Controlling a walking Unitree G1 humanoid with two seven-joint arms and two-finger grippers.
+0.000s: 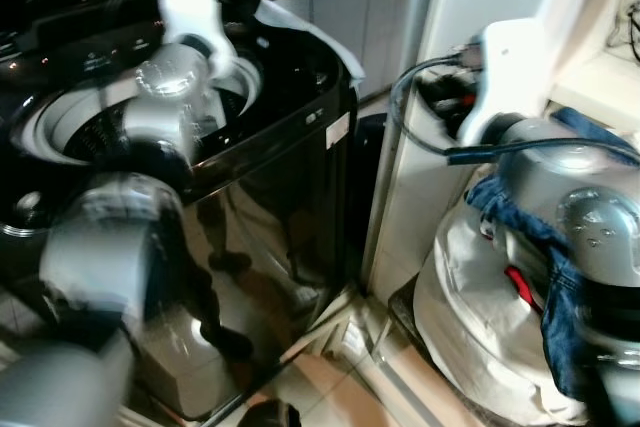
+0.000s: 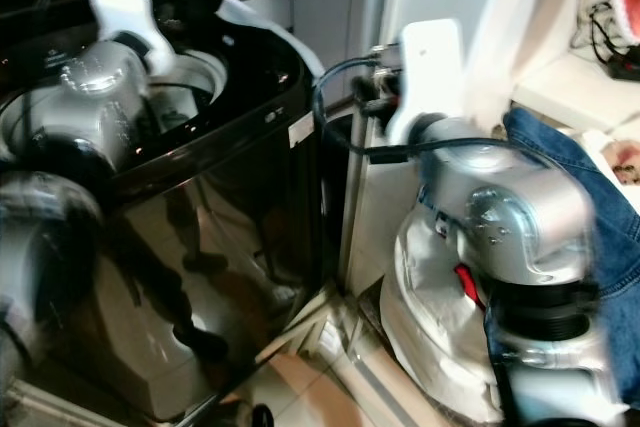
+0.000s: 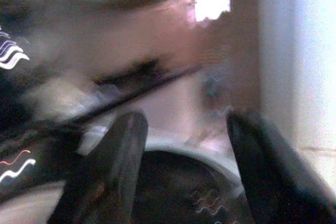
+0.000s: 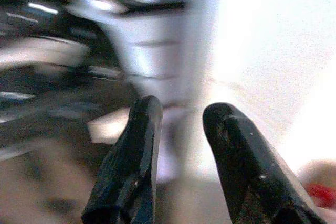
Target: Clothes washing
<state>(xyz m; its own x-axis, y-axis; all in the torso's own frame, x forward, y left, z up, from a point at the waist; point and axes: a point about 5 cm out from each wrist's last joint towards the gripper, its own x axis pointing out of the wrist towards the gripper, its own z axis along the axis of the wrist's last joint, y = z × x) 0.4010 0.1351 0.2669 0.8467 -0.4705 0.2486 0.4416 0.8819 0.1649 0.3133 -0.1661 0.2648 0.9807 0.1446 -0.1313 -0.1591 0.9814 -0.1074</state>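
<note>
Left gripper [image 3: 184, 156] fingers apart, empty, raised over the washing machine [image 1: 260, 197] drum opening. Right gripper [image 4: 181, 150] fingers parted, empty, beside the machine. White laundry bag [image 1: 470, 317] with blue jeans [image 1: 540, 247] sits right of the machine.

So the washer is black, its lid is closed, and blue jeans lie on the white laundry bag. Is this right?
Not quite. The lid is open: the left eye view looks down into the drum of the black washer. The rest holds; blue jeans lie on the white laundry bag.
</note>
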